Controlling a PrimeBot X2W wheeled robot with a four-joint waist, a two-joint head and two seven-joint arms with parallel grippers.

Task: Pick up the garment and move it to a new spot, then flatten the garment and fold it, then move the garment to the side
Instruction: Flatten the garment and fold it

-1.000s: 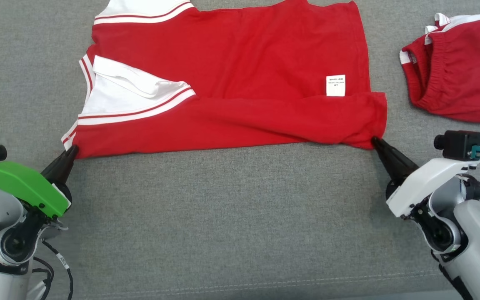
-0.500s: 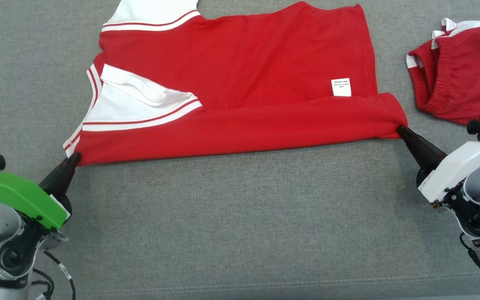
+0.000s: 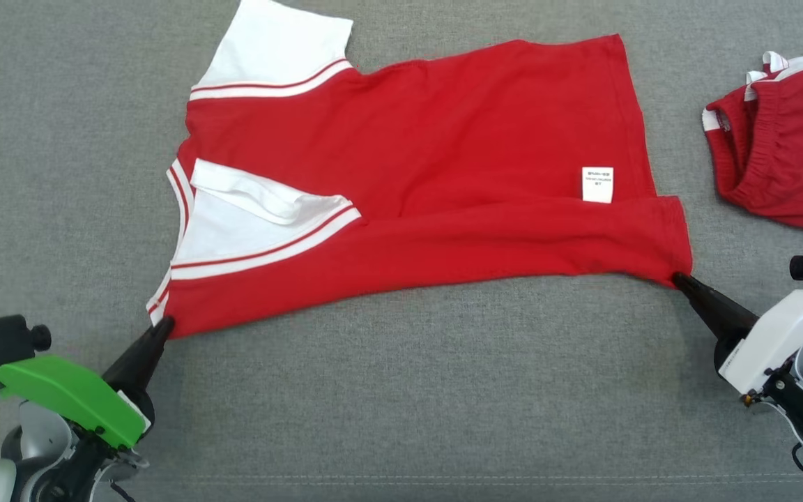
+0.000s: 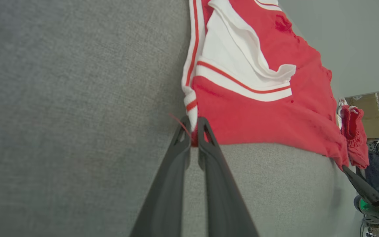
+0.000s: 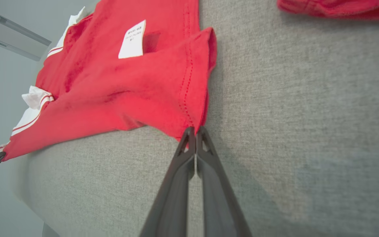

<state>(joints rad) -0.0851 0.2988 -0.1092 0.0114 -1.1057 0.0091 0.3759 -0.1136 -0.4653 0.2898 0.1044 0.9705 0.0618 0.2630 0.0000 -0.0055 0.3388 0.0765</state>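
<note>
A red shirt (image 3: pixel 443 160) with white sleeves lies spread on the grey fabric-covered desk (image 3: pixel 401 390), its near edge folded over. Red shorts (image 3: pixel 792 167) lie apart to its right. The left gripper (image 3: pixel 164 324) pinches the shirt's striped-trim corner, and the right gripper (image 3: pixel 679 279) pinches its hem corner.

lab-like room: cardboard boxes (image 4: pixel 369 113) beyond a grey upholstered surface (image 3: pixel 401 390).

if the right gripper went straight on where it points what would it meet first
The red white-trimmed fabric shirt: the right gripper pinches its hem corner, so it would probably bunch that folded edge.
</note>
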